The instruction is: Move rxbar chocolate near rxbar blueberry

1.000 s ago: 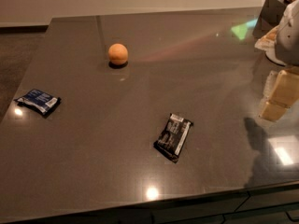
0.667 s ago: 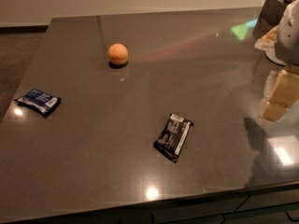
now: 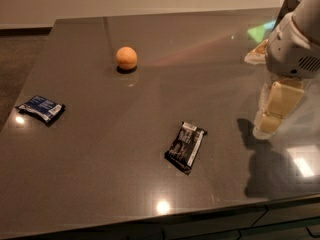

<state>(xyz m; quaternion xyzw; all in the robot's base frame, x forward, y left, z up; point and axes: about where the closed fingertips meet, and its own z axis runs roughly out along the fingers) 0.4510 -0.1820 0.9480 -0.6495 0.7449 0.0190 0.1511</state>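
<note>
The rxbar chocolate [image 3: 186, 146], a flat black wrapper with white print, lies on the dark table [image 3: 100, 184] near the front middle. The rxbar blueberry [image 3: 41, 108], a dark blue wrapper with a white label, lies at the left edge of the table. My gripper [image 3: 269, 118], cream-coloured fingers hanging from a white arm, is at the right side above the table, well to the right of the chocolate bar and far from the blueberry bar. It holds nothing that I can see.
An orange ball-shaped fruit [image 3: 126, 58] sits at the back middle of the table. A dark object [image 3: 257, 54] lies at the far right behind my arm. The table's front edge runs along the bottom, with drawer fronts below.
</note>
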